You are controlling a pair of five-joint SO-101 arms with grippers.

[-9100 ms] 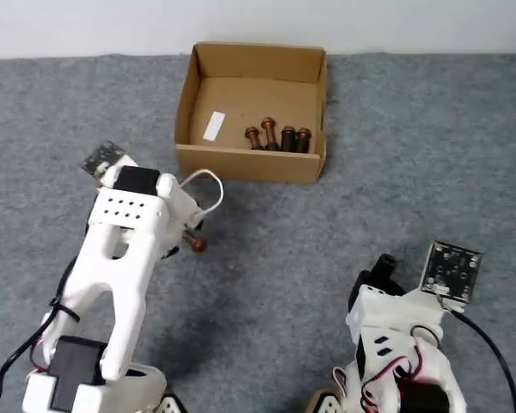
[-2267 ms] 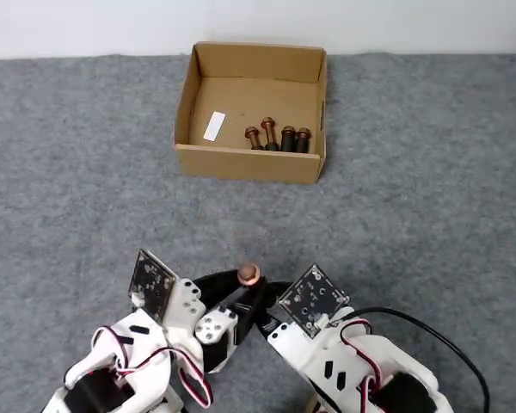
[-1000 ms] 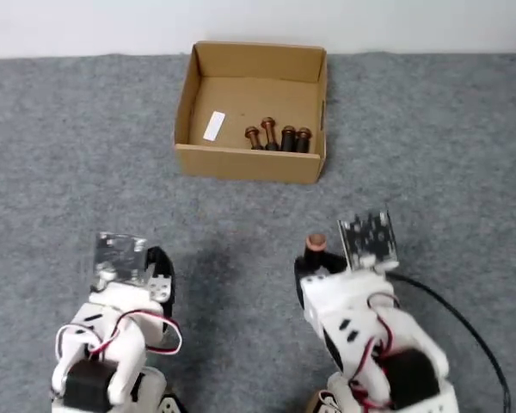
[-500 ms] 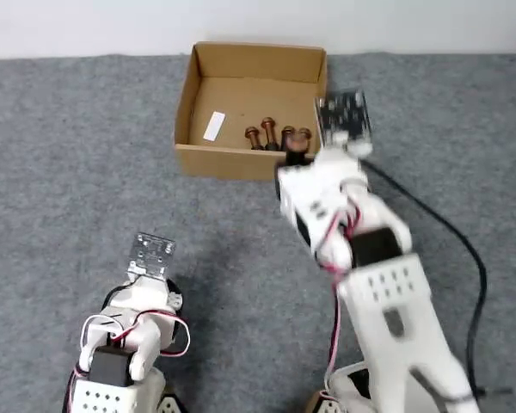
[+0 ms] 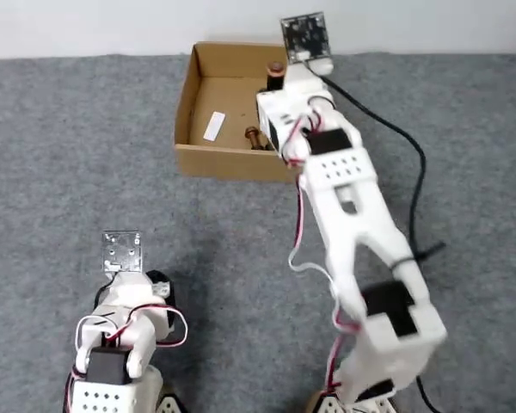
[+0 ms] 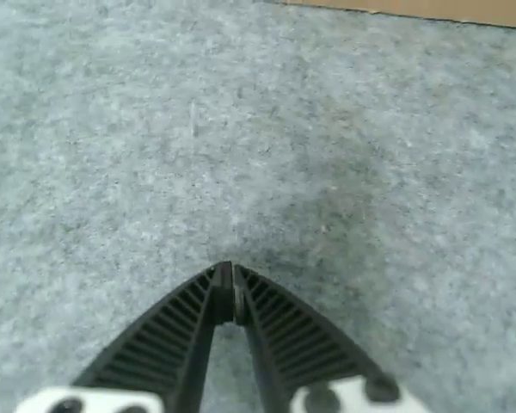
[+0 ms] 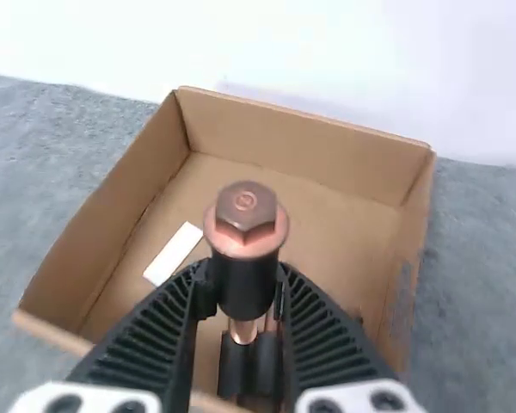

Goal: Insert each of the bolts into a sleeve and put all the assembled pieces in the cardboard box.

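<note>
My right gripper (image 7: 238, 288) is shut on an assembled piece (image 7: 243, 225), a copper hex-head bolt standing upright in a black sleeve. In the high view the right gripper (image 5: 276, 83) holds that piece (image 5: 276, 70) above the cardboard box (image 5: 186, 107), near its far right side. One earlier piece (image 5: 252, 135) shows on the box floor beside the arm; the arm hides whatever lies to its right. Over bare carpet my left gripper (image 6: 224, 292) is shut on nothing. It sits drawn back near the table's front left (image 5: 158, 280).
A white label (image 5: 213, 126) lies on the box floor at the left, also seen as the label (image 7: 174, 251) under the right gripper. The right arm (image 5: 353, 215) stretches across the carpet in front of the box. Grey carpet (image 5: 86, 155) surrounds the box.
The right arm has swung forward with the assembled piece, from just in front of the box to over it. The left arm drew back a little.
</note>
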